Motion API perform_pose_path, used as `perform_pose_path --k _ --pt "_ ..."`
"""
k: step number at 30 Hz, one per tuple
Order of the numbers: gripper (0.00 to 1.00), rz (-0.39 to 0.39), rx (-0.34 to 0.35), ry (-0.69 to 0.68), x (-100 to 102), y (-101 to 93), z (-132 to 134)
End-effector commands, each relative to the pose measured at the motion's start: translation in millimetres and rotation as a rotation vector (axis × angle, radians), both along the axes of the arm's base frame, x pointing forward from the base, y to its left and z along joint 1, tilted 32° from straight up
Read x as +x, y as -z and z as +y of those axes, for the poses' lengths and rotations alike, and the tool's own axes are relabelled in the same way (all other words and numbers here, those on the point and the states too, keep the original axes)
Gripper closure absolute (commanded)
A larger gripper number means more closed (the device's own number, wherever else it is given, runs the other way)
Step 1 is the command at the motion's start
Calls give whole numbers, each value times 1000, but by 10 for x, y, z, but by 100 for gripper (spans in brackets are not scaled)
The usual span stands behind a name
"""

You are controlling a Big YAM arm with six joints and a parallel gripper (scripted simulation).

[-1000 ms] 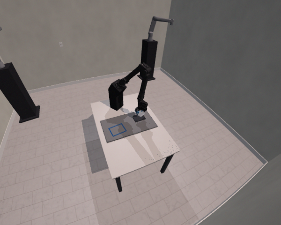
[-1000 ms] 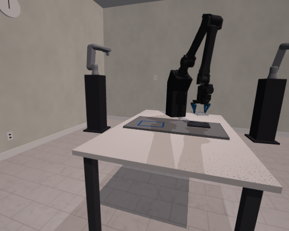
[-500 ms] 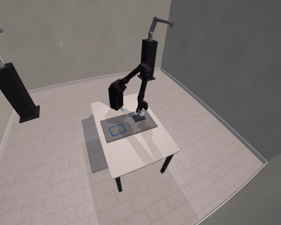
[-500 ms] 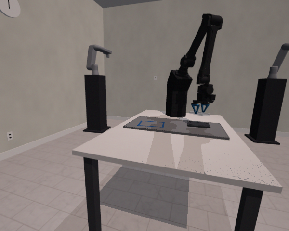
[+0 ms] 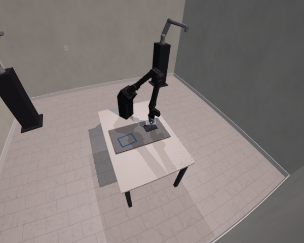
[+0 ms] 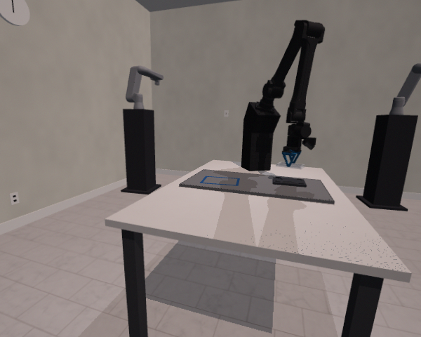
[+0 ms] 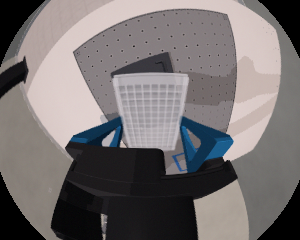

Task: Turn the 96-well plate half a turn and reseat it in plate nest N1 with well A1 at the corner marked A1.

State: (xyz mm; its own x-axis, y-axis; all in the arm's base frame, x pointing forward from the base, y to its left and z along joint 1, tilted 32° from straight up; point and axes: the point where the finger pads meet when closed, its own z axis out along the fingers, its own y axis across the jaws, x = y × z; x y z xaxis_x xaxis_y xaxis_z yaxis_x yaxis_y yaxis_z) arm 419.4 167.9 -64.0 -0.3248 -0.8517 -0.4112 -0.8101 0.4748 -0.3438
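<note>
My gripper [image 7: 151, 119] with blue fingers is shut on the clear 96-well plate [image 7: 150, 110] and holds it in the air above the dark plate nest N1 [image 6: 289, 181]. In the wrist view the nest [image 7: 146, 67] shows just beyond the plate's far edge. In the top view the gripper [image 5: 150, 121] and plate [image 5: 149, 123] hang over the nest [image 5: 150, 127] at the right part of the grey deck [image 5: 139, 134]. In the exterior view the gripper [image 6: 290, 158] holds the plate [image 6: 290, 165] a little above and behind the nest. The plate's cut corner cannot be made out.
The blue taped outline B1 [image 5: 126, 139] lies on the deck's left part, also seen in the exterior view [image 6: 219, 180]. The arm's black base block [image 5: 125, 103] stands at the table's back edge. Black pedestals [image 6: 139, 150] with grey robot arms stand on the floor around the white table.
</note>
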Motion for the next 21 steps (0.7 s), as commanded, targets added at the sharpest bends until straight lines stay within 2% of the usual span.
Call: perform_pose_path --k 1,7,21 --pt "100 -30 -66 -108 10 -48 -47" --pt "100 -71 -160 -272 -1 -44 -33" --pt "100 -74 -153 -268 -7 -30 1"
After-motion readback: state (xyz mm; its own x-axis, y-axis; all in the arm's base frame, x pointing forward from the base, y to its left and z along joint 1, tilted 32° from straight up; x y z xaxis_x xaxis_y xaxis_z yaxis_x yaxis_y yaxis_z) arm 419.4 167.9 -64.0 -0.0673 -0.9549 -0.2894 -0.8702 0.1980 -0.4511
